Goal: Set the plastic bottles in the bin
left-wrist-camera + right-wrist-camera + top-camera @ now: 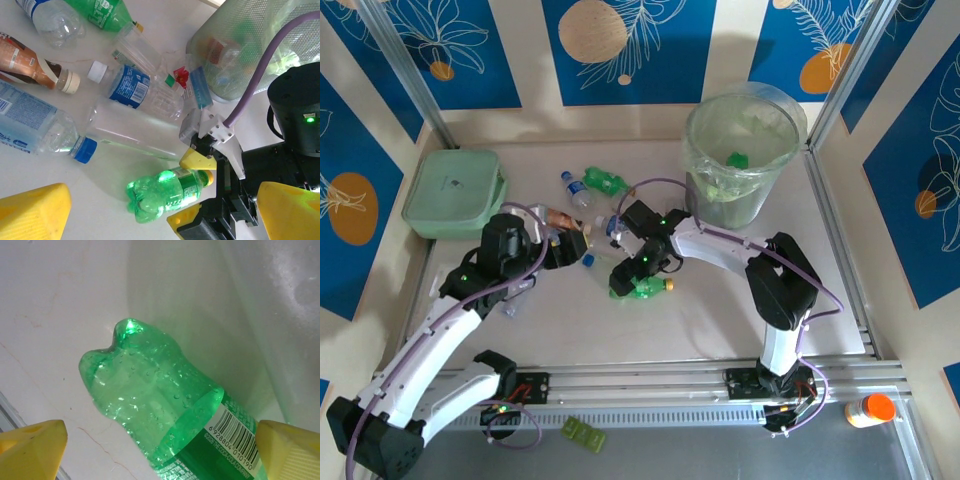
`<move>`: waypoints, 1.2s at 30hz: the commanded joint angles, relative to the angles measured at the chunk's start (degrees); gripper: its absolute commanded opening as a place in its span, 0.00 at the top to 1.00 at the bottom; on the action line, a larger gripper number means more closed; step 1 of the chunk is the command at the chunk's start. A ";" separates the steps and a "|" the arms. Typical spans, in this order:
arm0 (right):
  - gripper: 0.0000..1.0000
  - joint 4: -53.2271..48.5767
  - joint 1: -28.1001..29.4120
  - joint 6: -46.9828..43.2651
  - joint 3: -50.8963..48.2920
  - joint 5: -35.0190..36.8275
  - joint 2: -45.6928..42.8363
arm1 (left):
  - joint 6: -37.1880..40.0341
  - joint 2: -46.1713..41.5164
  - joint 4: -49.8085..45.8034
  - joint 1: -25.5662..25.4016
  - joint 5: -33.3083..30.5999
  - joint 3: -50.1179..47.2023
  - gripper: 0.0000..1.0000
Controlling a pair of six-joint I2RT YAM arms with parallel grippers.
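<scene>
Right pincer, jaws wide apart, straddles a green bottle lying on the surface; left pincer, likewise spread, hovers over scattered bottles near the bin.

- On the white label part of the green crushed plastic bottle, you can read a barcode with digits 6 928804 010190.
- On the blue label of the clear plastic bottle, the print is too small to read.

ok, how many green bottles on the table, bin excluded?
2. One green bottle lies mid-table between the right tool's open jaws; a second green bottle lies farther back, left of the bin. More may hide among the clear bottles.
</scene>
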 commanded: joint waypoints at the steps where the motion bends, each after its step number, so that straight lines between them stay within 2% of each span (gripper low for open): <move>1: 0.05 -0.97 0.88 -0.34 -1.83 -2.40 -0.62 | 1.20 -0.03 -1.07 0.65 1.38 2.48 0.05; 16: 0.10 -3.06 8.52 -3.20 -5.63 11.60 -2.68 | 0.72 0.23 -0.90 0.65 1.65 2.83 0.05; 19: 0.15 -3.20 10.59 -3.46 -6.13 13.65 -2.21 | 0.62 0.46 -0.89 0.65 1.83 3.07 0.05; 24: 0.29 -2.73 11.10 -2.03 -6.69 15.30 -1.90 | 0.67 0.46 -1.11 0.64 1.87 3.44 0.05; 30: 0.43 -2.77 11.14 -1.84 -6.69 14.16 -2.71 | 1.08 0.10 -1.76 0.65 1.55 3.80 0.05; 36: 0.45 -3.67 11.02 -1.15 -6.44 14.40 -8.66 | 2.18 -0.29 -3.97 0.57 1.21 6.04 0.05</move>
